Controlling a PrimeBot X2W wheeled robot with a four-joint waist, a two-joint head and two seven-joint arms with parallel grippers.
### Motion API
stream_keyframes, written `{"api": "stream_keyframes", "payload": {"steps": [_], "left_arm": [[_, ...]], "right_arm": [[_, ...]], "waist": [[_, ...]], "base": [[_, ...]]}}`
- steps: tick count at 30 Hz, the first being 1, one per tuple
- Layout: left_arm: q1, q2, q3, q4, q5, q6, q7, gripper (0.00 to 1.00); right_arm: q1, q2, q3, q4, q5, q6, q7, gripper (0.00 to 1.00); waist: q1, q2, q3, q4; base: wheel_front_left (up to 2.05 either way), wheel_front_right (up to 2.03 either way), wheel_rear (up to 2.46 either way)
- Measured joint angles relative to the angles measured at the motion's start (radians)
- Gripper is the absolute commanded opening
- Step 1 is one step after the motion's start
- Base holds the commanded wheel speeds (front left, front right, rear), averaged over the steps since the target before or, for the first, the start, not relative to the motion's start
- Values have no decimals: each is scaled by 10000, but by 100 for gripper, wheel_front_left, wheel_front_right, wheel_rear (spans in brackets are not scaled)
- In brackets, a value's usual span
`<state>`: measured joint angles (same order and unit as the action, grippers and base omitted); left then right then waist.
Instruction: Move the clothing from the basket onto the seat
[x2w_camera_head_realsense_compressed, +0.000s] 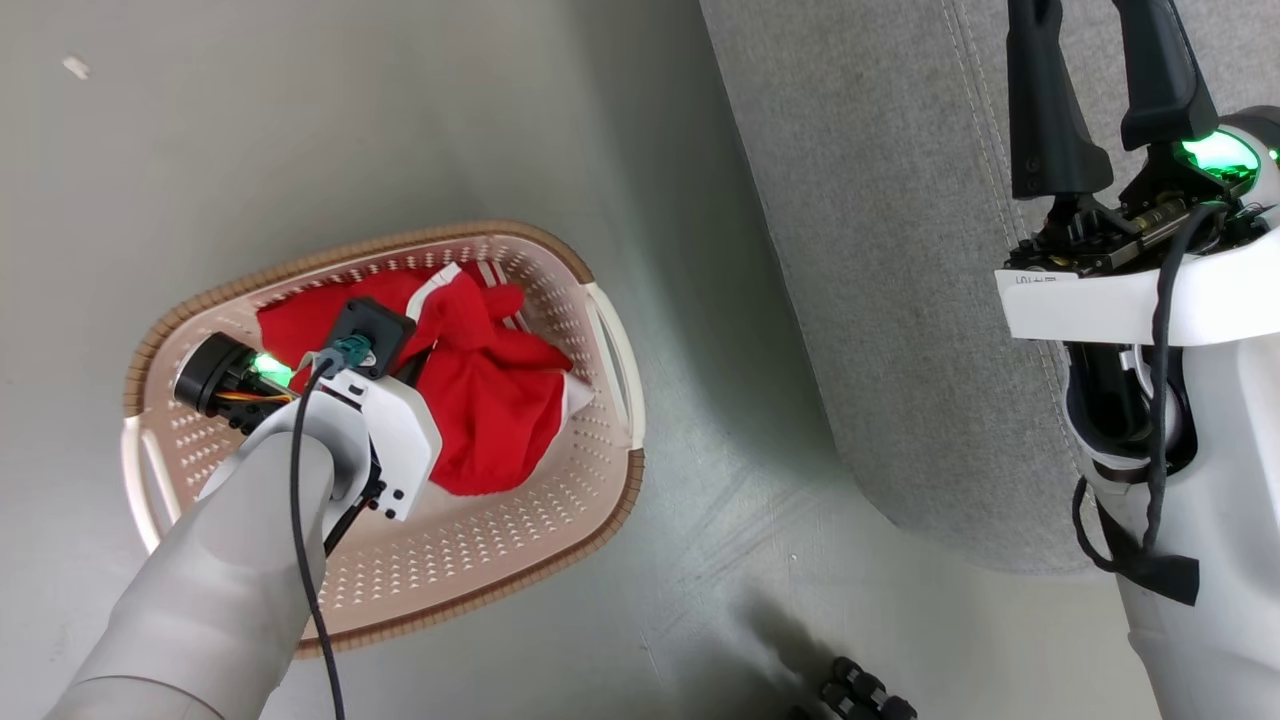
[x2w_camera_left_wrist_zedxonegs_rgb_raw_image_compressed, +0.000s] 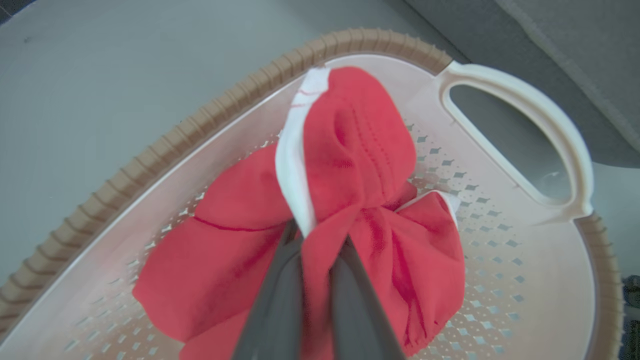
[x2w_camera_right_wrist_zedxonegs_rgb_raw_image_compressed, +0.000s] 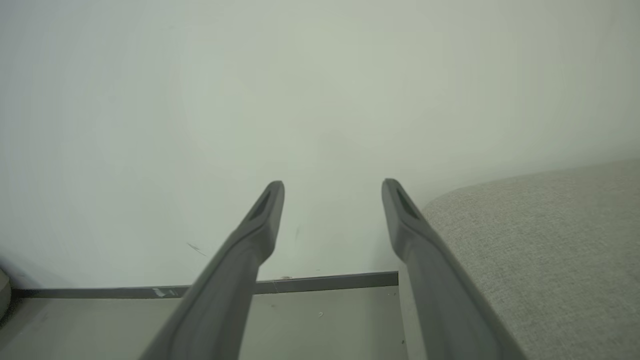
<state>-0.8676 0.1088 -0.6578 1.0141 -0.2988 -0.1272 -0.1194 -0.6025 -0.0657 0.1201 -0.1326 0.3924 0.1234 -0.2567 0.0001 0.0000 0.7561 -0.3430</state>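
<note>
Head view: clothing heaped in basket; seat lies at 3 o'clock of it.
Left wrist view: left gripper, the nearer to the load, nearly shut, pinching a red fold; cloth bunches toward 12 o'clock.
Right wrist view: right gripper fully spread, empty; seat at 4 o'clock.

Lit brightly, softly and evenly. Dimmed in a broad soft band on the pale grey-green floor alongside the large light-grey fabric sofa, darker again near the floor's lower edge in the head view. Bowed by the wide lens along the rim of the oval cream plastic basket in the left wrist view. Blurred close up on the dark fingers of the left end effector; washed toward pink on the soft bright-red clothing.
</note>
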Motion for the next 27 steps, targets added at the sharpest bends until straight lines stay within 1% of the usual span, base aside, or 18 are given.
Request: {"api": "stream_keyframes", "payload": {"steps": [8, 12, 23, 27], "left_arm": [[348, 121, 82, -665, -629, 0, -892, 0], [431, 182, 52, -1212, -917, 0, -1093, 0], [819, 232, -107, -2585, -1494, 0, -1243, 0], [1081, 222, -79, -3195, -1837, 0, -1287, 0]], "right_arm": [[1, -291, 207, 330, 0, 0, 0, 100], [7, -405, 290, 504, 31, 0, 0, 100], [168, -773, 516, 920, 107, 0, 0, 100], [553, -945, 564, 1129, 207, 0, 0, 100]], "waist": [[0, 0, -600, 344], [0, 0, -1040, 581], [0, 0, -2097, 1085], [0, 0, -2576, 1295]], "base": [[0, 0, 0], [0, 0, 0], [0, 0, 0], [0, 0, 0]]}}
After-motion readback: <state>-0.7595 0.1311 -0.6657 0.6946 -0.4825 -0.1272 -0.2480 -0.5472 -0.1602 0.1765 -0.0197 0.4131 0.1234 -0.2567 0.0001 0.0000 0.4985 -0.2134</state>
